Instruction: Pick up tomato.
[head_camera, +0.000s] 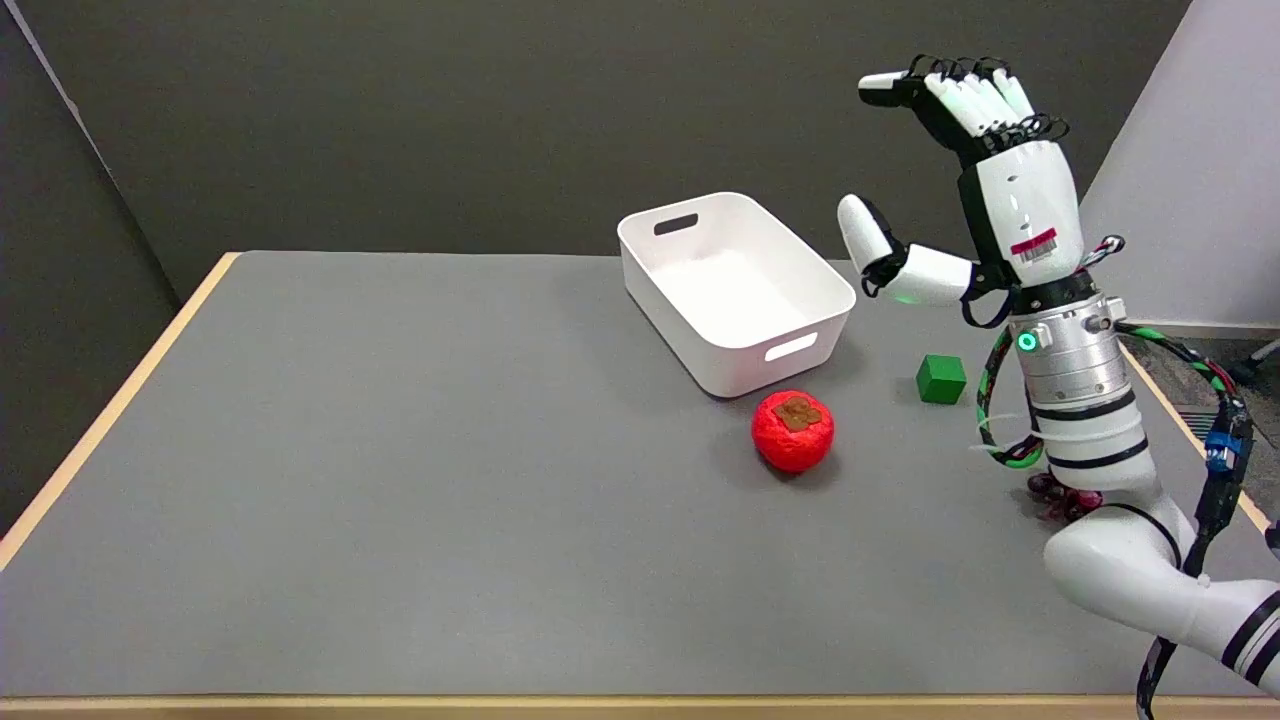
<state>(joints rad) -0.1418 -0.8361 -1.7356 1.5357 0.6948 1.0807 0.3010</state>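
Right hand: upper right of frame, raised, fingers apart, holding nothing.
Tomato: centre-right, beside white bin.
Approach: descend from above; avoid bin.

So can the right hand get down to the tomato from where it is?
Probably yes. The right hand is raised and open, the tomato sits alone on the table, and the bin and green cube stand apart from it.

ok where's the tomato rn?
In the head view the tomato sits on the grey table, right of centre, just in front of the white bin and left of the green cube; nothing touches it.
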